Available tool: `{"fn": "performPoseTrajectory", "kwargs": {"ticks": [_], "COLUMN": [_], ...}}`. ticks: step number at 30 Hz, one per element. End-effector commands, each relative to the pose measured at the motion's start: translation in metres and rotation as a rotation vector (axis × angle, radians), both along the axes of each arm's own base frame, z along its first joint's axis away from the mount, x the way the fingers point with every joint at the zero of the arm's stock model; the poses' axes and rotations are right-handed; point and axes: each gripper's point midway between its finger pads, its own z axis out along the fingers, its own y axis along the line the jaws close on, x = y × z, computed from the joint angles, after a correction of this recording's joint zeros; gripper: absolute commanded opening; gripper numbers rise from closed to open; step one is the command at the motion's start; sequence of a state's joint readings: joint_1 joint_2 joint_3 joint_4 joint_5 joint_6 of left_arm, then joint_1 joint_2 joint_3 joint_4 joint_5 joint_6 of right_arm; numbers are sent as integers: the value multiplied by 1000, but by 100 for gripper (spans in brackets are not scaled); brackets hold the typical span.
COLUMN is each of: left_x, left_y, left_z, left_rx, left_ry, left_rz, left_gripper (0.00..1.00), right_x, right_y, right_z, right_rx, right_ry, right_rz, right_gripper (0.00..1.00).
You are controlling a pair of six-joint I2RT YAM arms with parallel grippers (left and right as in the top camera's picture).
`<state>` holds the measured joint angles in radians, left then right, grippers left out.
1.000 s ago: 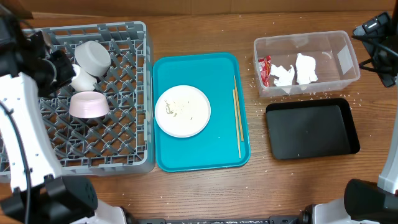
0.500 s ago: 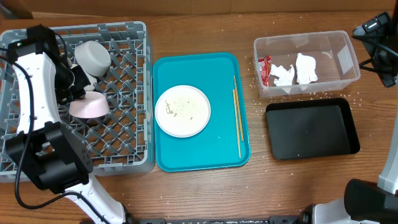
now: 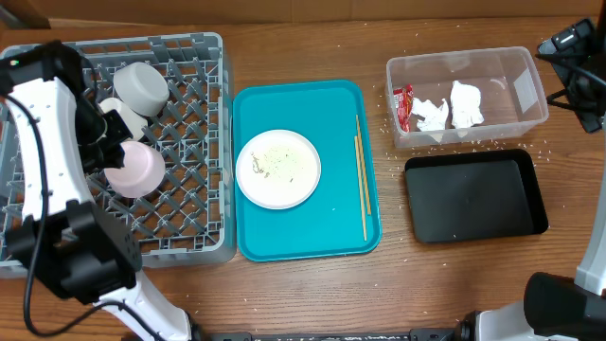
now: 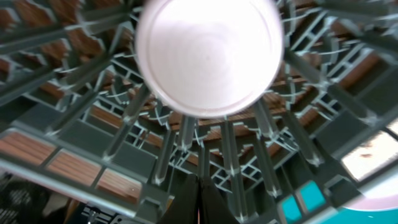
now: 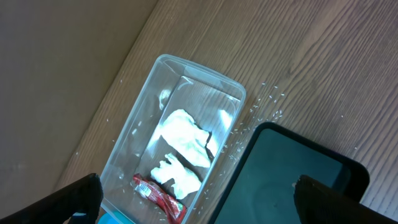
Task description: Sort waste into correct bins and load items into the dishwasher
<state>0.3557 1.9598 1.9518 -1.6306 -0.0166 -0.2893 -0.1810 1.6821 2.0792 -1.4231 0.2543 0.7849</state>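
The grey dishwasher rack (image 3: 189, 213) at the left holds two white cups (image 3: 142, 85) (image 3: 117, 115) and a small bowl (image 3: 133, 169). My left arm (image 3: 43, 142) reaches over the rack's left side. In the left wrist view my left gripper (image 4: 200, 200) is shut on nothing, just short of the round bowl (image 4: 208, 56). The plate (image 3: 277, 169), with food grains on it, and the chopsticks (image 3: 361, 175) lie on the teal tray (image 3: 327, 237). My right gripper (image 5: 200, 200) hangs open above the clear tub (image 5: 134, 140), which holds napkins (image 5: 185, 135) and a red wrapper (image 5: 158, 194).
A black tray (image 3: 475, 194) sits in front of the clear tub (image 3: 525, 90). Rice-like grains (image 3: 478, 145) are scattered on the wooden table around the tub. My right arm (image 3: 576, 62) is at the far right edge.
My left arm has moved lower over the rack's left side. The bowl has tipped and shifted slightly, showing a rounder face. The right arm has not moved.
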Motion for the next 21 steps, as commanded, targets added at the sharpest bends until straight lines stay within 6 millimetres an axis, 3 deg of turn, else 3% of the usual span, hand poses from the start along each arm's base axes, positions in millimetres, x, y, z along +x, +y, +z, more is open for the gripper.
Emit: {"fn": "performPoseTrajectory", "kwargs": {"ticks": [1,4,6,8,9,10,21], "left_x": [-2,-7,-11,-14,-15,-17,-18], "left_y": [1,-6,-7,-8,-8,-7,-11], "left_z": [65,111,134,154,161,167,169], "left_rx": [70,102,135,164,178,195,178], "left_ry": [-193,-357,-448,-525,-553,-574,-589], "left_rz": [28,25,33,31,32,33,28], "left_gripper": [4,5,17,64,94,100,100], "right_x": [0,0,0,0,0,0,6], "right_y": [-2,-2,-2,-2,-2,-2,-3], "right_z": [3,3,3,3,3,3,8], "right_rx": [-16,-17,-17,-16,-17,-16,-20], "right_ry": [-5,-5,-5,-5,-5,-5,-38], "right_rz": [-1,-1,-1,-1,-1,-1,-4], "right_gripper": [100,100,100,100,100,100,100]}}
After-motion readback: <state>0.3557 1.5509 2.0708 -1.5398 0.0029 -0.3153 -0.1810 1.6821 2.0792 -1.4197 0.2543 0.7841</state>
